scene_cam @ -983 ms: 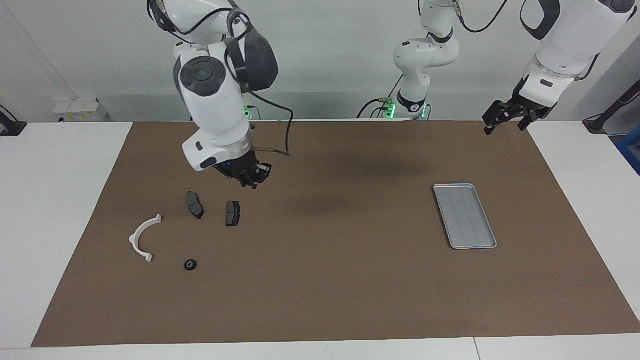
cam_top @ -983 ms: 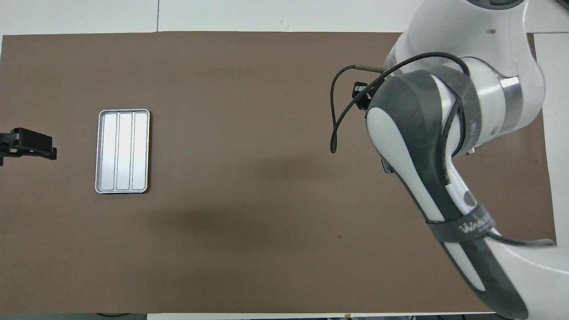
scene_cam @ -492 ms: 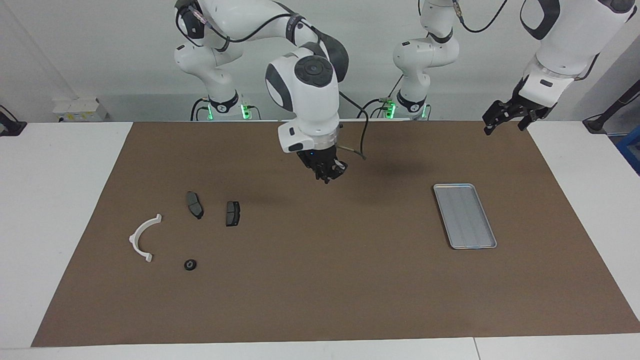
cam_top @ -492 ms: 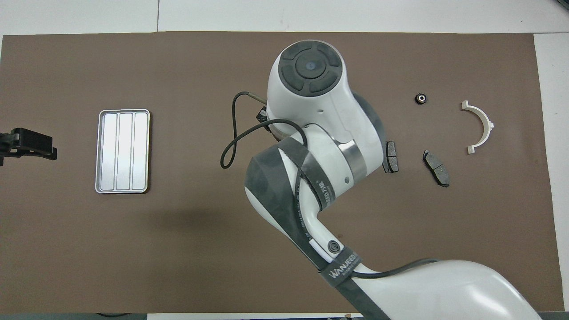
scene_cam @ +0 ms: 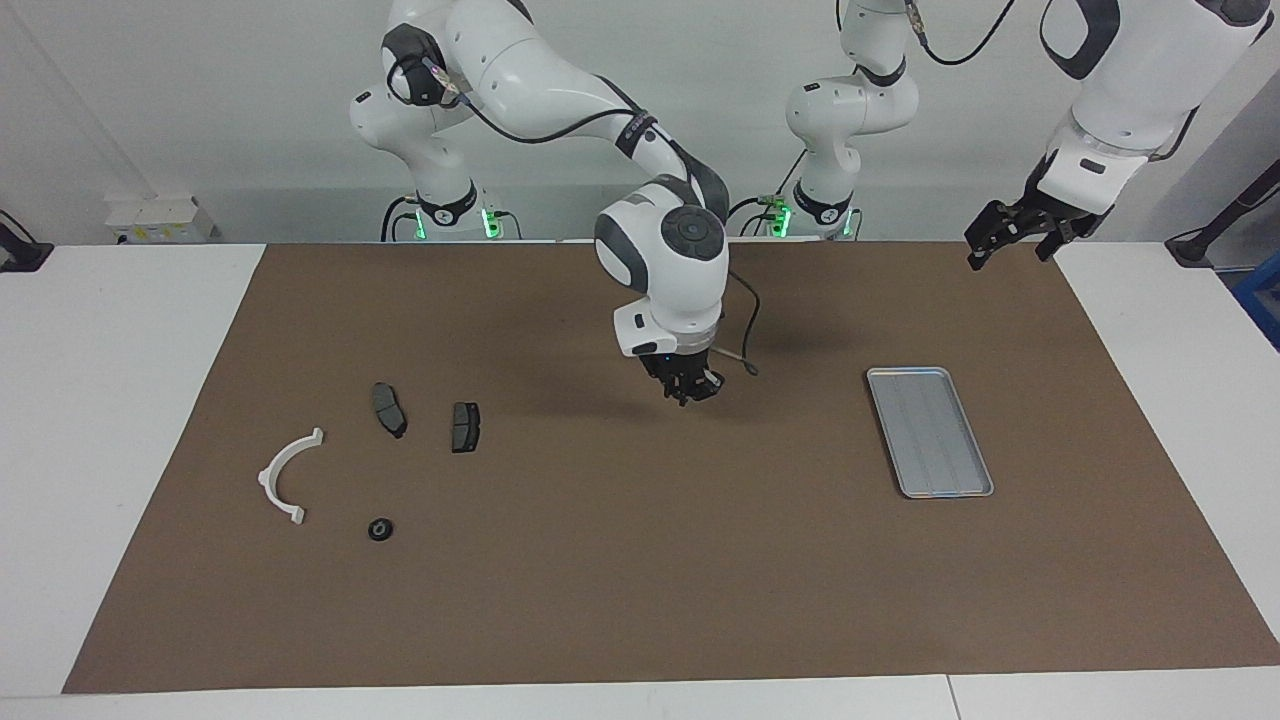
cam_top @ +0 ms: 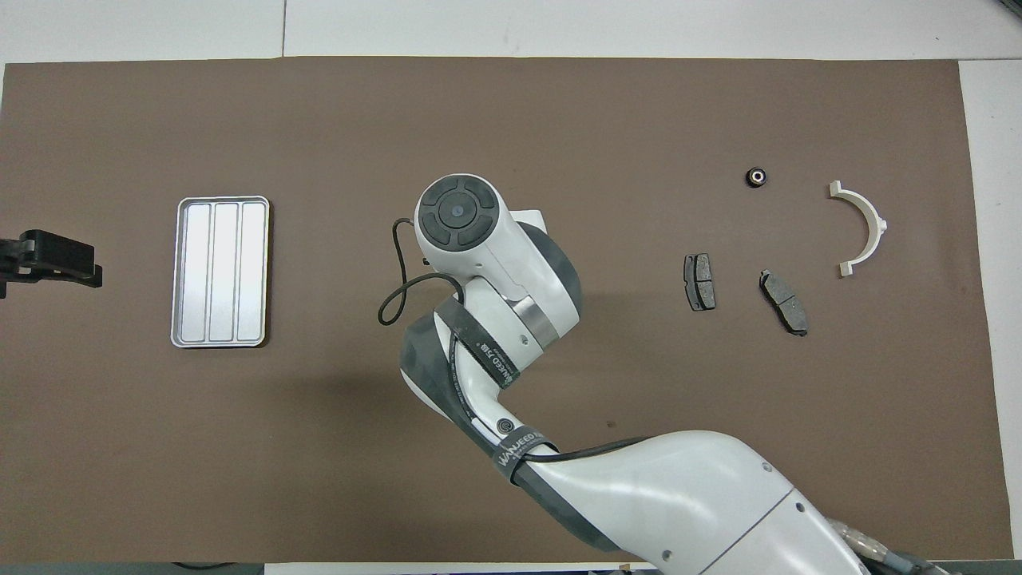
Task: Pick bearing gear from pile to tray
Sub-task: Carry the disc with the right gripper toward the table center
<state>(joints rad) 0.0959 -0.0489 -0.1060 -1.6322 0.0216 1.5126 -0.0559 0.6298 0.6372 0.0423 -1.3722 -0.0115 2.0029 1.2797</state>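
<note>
Right gripper (scene_cam: 688, 392): closed above the brown mat (scene_cam: 640, 560) between pile and tray (scene_cam: 978, 478); any held part is hidden.
Left gripper (scene_cam: 1010, 243): open, waiting at desk edge.
Bearing gear (scene_cam: 380, 529): on mat beside white bracket (scene_cam: 283, 478).
Desk (scene_cam: 110, 400): white.

A flat brown mat (scene_cam: 640, 560) covers the white tabletop (scene_cam: 110, 400). The rectangular silver metal tray (scene_cam: 930, 431) shows faint lengthwise ridges. At nine o'clock lie a white semicircular plastic bracket (scene_cam: 287, 476), two dark grey brake pads (scene_cam: 389, 409) (scene_cam: 465, 426) and a small black round piece (scene_cam: 380, 529). Both arms are glossy white with dark grey joints; each gripper is black, right gripper (scene_cam: 690, 389) and left gripper (scene_cam: 1012, 238).
</note>
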